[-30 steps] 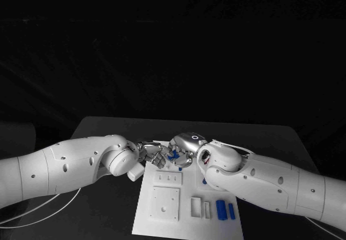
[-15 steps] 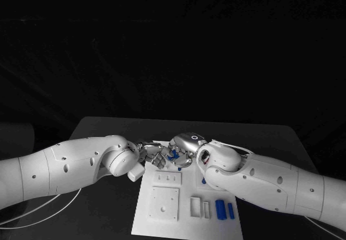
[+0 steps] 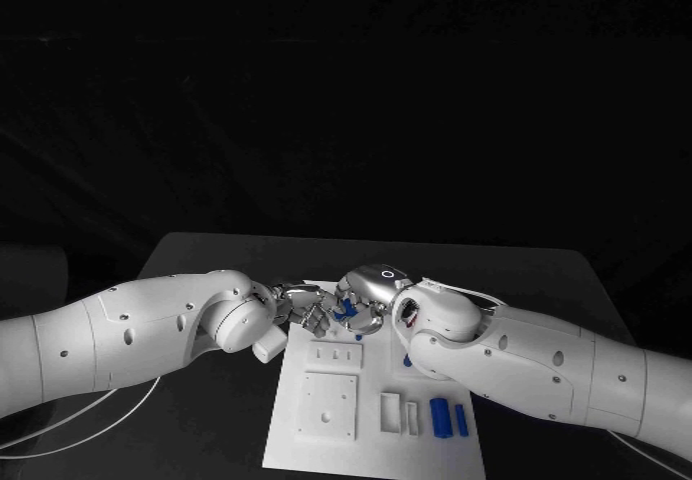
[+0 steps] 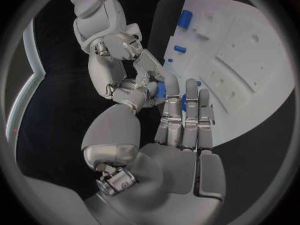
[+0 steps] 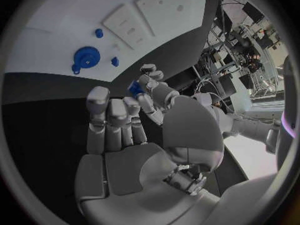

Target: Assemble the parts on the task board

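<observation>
The white task board (image 3: 368, 448) lies in the middle of the table. Over its far end my left hand (image 3: 300, 303) and right hand (image 3: 371, 288) meet fingertip to fingertip. Between them is a small blue part (image 3: 346, 311). In the left wrist view my left hand (image 4: 181, 130) pinches the blue part (image 4: 160, 89) between thumb and finger, and the right hand (image 4: 119, 45) reaches its fingertips to the same spot. In the right wrist view the blue part (image 5: 134, 87) sits at the fingertips of my right hand (image 5: 125, 150).
A blue gear (image 5: 84, 59) and two small blue pegs (image 5: 99, 33) are on the board (image 5: 56, 15). Two long blue parts (image 3: 443, 420) lie at its near right corner, beside white blocks (image 3: 392, 413). A square white plate (image 3: 330, 405) sits at the board's near left.
</observation>
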Controlling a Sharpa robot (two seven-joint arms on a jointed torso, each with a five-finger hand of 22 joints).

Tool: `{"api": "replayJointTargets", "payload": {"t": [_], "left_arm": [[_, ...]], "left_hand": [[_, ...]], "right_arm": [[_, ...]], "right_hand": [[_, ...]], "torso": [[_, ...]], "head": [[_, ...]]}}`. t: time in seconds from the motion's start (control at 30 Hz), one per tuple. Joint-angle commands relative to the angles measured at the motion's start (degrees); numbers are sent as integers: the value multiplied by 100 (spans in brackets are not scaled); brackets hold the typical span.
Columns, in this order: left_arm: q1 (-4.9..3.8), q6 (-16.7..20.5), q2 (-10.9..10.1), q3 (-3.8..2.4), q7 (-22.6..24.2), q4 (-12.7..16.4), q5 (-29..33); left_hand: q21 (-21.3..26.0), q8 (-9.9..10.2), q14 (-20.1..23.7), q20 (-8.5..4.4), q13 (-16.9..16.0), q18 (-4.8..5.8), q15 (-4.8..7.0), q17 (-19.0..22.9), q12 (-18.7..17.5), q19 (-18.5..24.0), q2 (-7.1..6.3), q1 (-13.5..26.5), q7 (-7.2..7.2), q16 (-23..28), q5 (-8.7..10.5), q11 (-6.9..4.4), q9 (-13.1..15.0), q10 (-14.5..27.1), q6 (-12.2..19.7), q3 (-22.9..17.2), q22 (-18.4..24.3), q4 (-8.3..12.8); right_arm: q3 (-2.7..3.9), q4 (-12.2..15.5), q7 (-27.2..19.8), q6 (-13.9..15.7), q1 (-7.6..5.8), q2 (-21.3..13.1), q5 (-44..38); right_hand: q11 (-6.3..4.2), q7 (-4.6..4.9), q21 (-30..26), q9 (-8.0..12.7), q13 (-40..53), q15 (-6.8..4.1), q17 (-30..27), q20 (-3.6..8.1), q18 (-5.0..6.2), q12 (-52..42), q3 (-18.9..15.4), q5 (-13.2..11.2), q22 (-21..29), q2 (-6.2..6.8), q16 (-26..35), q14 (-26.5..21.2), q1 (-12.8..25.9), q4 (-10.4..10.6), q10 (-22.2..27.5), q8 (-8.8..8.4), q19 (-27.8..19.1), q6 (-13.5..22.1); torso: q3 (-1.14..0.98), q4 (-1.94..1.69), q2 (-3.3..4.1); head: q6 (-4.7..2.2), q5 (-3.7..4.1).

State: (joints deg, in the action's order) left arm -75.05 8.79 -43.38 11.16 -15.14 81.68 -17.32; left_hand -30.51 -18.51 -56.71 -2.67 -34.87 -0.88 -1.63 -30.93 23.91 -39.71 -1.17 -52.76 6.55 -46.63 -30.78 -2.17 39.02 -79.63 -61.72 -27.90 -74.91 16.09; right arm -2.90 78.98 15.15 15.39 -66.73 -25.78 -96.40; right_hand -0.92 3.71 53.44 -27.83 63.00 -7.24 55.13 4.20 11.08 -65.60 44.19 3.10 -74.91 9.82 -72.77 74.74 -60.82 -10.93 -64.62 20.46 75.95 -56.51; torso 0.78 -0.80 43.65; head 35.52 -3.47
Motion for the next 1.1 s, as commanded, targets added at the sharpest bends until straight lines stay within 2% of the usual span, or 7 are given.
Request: {"api": "replayJointTargets", "payload": {"t": [0.03,0.3,0.33,0.37,0.4,0.63,1.1], "left_arm": [[-21,-212,24,-26,229,52,79],[-21,-183,10,-27,172,39,-67],[-21,-173,10,-27,138,35,-89],[-21,-169,11,-27,120,34,-136],[-21,-161,9,-27,110,34,-192],[-21,-113,8,-27,48,12,-418],[-32,109,-89,-28,-476,2,-1849]], "left_hand": [[-35,-19,-16,-58,-14,88,37,-11,38,-6,101,-17,-405,-39,97,-23,52,-18,-450,-48,-128,25],[-75,29,24,-62,-24,88,33,-11,35,23,214,-16,-396,-72,482,-18,82,8,-441,-94,-124,37],[-82,49,43,-67,-17,88,29,-5,21,33,253,-43,-393,-71,805,-15,87,23,-426,-157,-121,30],[-71,68,69,-104,-4,88,29,1,-4,42,133,-319,-405,-70,1927,-21,104,40,-410,-667,-96,-83],[-79,89,60,-58,3,88,19,13,-6,43,87,-155,-380,-72,1760,-4,103,22,-422,-795,-102,-139],[-135,129,53,-53,18,88,18,33,-14,53,50,-17,-381,-90,1867,-6,121,4,-446,-1025,-127,-70],[-225,135,11,-86,12,88,43,26,12,7,55,43,-396,-150,1873,-30,148,-42,-494,-1100,-135,-16]], "right_arm": [[-17,-12,-63,-146,31,22,-40],[-18,-54,-138,121,30,-16,79],[-18,-57,-150,165,30,-22,95],[-18,-61,-163,229,30,-31,107],[-18,-71,-176,315,29,-39,138],[-18,-128,-434,808,29,-232,447],[126,-513,-1885,1409,-101,-914,2787]], "right_hand": [[-39,137,34,-2,3,-23,7,18,392,-6,3,-28,-72,-32,34,-2,15,-31,-8,16,0,-194],[48,234,-25,77,-22,51,-14,15,392,58,-88,-13,-44,289,110,-29,138,22,73,-196,-47,148],[72,259,-36,95,-27,73,-18,12,392,68,-130,-4,-40,364,123,-32,176,34,93,-239,-57,219],[100,287,-54,114,-33,100,-24,9,392,84,-174,0,-34,410,143,-43,207,45,124,-284,-76,296],[133,324,-79,140,-40,132,-33,2,392,106,-224,5,-26,469,172,-64,237,49,168,-347,-106,406],[396,592,-338,293,-163,384,-97,-94,392,272,-522,24,40,652,398,-332,299,63,564,-699,-444,1062],[461,653,-432,280,-306,457,-88,-135,392,142,-956,861,-11,611,428,-472,393,169,822,-701,-597,1181]], "torso": [[0,-4,1],[-2,2,-4],[-4,3,-3],[-5,4,-2],[-3,2,-1],[-8,-1,-2],[-27,37,-21]], "head": [[6,-4],[20,-17],[23,-20],[25,-21],[25,-20],[32,-41],[28,-102]]}}
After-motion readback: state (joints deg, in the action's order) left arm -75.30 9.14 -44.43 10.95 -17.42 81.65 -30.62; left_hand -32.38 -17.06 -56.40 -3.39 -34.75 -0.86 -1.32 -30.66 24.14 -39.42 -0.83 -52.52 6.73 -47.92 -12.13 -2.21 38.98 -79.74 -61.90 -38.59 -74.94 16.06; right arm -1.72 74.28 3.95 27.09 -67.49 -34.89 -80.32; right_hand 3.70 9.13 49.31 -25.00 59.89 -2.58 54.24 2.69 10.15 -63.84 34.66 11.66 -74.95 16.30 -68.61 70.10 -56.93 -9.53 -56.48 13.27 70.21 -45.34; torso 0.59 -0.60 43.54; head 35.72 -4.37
